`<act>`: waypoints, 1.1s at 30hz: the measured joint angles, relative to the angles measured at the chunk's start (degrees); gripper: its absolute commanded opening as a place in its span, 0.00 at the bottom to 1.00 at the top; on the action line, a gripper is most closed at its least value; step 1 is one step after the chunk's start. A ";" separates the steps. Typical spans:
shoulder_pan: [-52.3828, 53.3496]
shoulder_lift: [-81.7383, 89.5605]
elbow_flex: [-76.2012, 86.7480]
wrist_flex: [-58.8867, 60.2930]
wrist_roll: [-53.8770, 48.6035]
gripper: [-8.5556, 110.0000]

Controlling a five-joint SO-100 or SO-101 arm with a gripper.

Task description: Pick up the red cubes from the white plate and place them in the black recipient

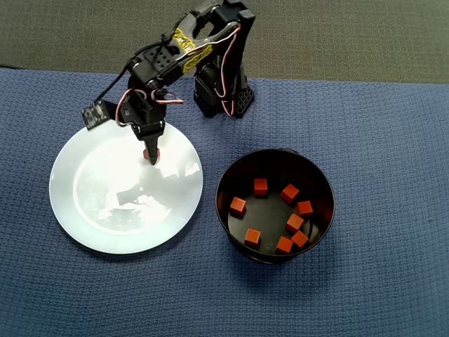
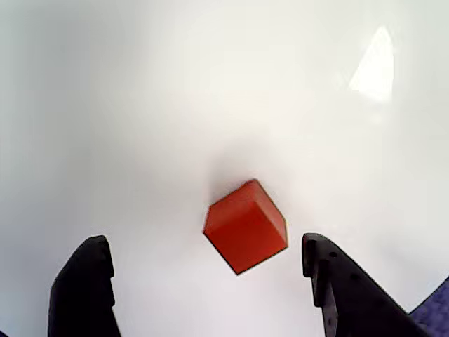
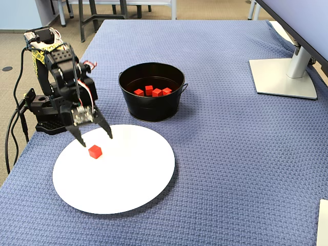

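- Wrist view: the two black fingers (image 2: pixel 81 291) rise from the bottom edge, spread wide, with the last cube (image 2: pixel 245 226) on the white plate (image 2: pixel 140 105) at lower centre between them, touching neither.
- Overhead view: the gripper (image 1: pixel 151 153) hangs over the plate's upper part, hiding most of that cube. Eight cubes (image 1: pixel 260 186) lie in the black tub (image 1: pixel 231 175) at right.
- Fixed view: the open gripper straddles the cube at left; next it likely needs to lower and close squarely.
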 measured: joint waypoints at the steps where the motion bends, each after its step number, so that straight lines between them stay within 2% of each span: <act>1: 0.88 -0.88 0.00 0.62 -4.04 0.31; 6: 4.13 -3.78 -2.90 5.19 -25.05 0.31; 10: 4.48 -5.54 -5.36 6.33 -32.70 0.30; 26: 1.14 -10.63 -3.16 -3.78 -32.96 0.26; 33: 0.18 -10.90 -1.41 -5.89 -32.96 0.14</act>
